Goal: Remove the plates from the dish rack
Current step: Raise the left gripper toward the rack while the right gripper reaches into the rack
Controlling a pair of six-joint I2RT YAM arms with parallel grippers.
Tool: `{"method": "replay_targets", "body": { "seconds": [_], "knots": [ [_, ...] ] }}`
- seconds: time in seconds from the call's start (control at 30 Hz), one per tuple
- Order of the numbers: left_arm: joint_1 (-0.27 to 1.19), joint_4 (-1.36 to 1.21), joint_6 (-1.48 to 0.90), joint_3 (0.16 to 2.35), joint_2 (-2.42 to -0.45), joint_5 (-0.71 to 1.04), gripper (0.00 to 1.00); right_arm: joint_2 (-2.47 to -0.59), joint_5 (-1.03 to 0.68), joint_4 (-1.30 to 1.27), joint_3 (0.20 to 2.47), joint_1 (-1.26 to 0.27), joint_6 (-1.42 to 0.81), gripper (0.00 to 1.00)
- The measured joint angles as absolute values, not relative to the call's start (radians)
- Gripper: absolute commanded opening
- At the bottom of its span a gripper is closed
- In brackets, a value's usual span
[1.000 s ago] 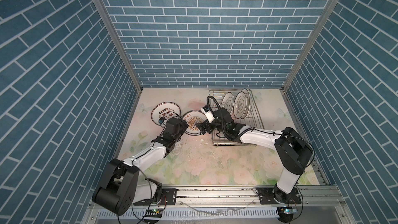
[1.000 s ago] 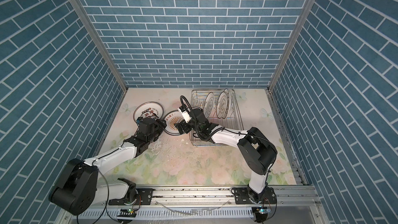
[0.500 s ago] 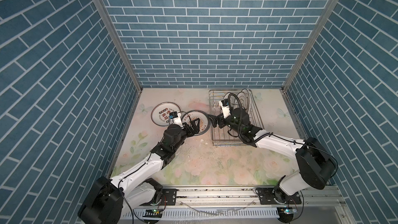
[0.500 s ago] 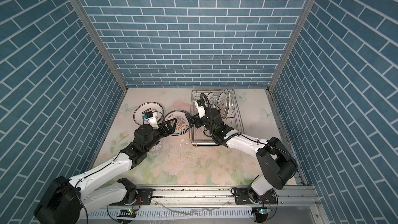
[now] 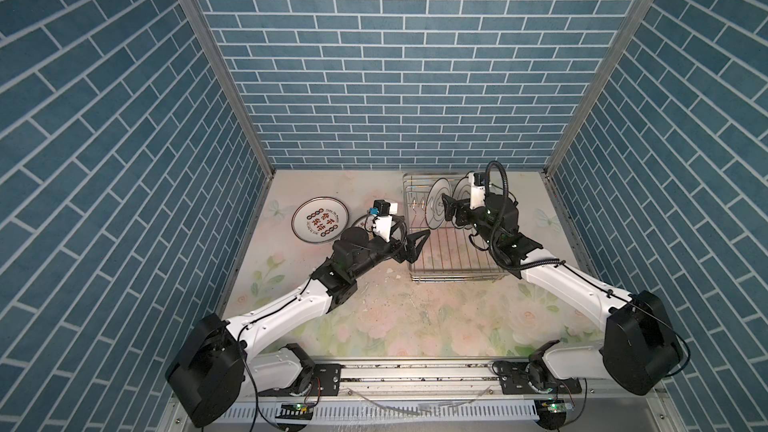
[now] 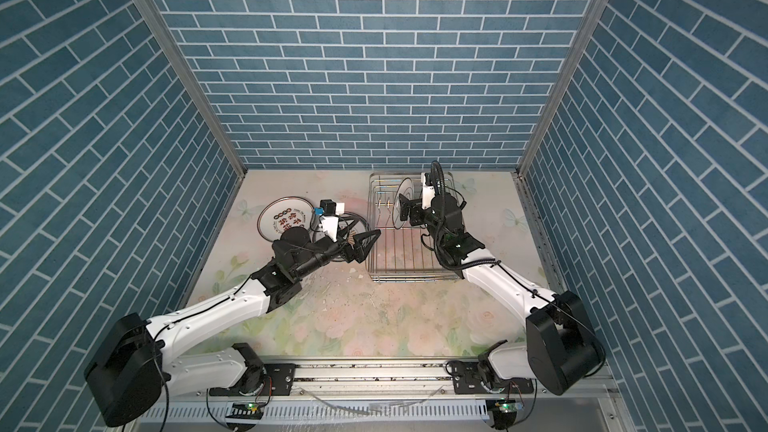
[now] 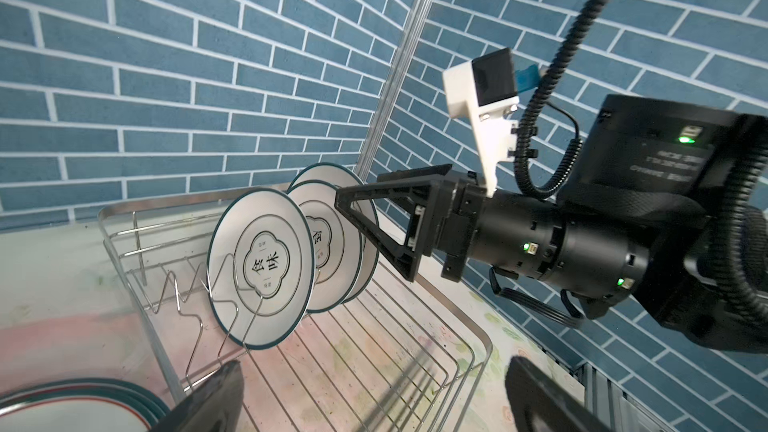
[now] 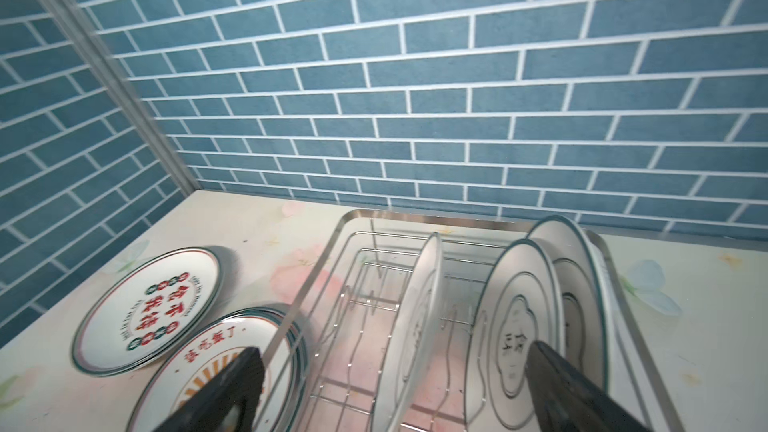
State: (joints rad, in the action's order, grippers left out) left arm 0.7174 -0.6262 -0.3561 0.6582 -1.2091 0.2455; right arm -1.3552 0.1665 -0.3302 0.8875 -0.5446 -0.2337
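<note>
1. White character plate (image 5: 320, 224) lies flat on the table (image 5: 415, 326), left of centre in both top views: unloaded.
2. Sunburst stack (image 8: 199, 359), several rims deep, lies flat just right of it, beside the dish rack (image 5: 449, 251): also unloaded. Exact count unclear.
3. Left gripper (image 5: 419, 245) hangs at the rack's left rim, jaws wide apart, empty, touching nothing visible.
4. Rack, right of centre, has at least three upright plates (image 7: 261, 268) left at its far end. My read: over half done, these remain.
5. Right gripper (image 5: 451, 211) sits over those plates, jaws spread wide, nothing clamped. Whether a finger brushes a rim, can't tell.
</note>
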Motion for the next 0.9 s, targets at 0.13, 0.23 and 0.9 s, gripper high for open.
{"method": "replay_targets", "body": {
  "seconds": [0.13,0.23,0.9],
  "knots": [
    [0.733,-0.725,-0.319,0.622,-1.217,0.267,1.0,-1.364,0.212,-0.267,0.891,-0.5,-0.245,0.89],
    [0.766,-0.76,-0.285,0.622,-1.237,0.268,1.0,-1.385,0.232,-0.238,0.913,-0.467,-0.254,0.79],
    [0.804,-0.898,-0.339,0.618,-1.345,0.233,1.0,-1.57,0.355,-0.145,1.125,-0.42,-0.261,0.29]
  ]
}}
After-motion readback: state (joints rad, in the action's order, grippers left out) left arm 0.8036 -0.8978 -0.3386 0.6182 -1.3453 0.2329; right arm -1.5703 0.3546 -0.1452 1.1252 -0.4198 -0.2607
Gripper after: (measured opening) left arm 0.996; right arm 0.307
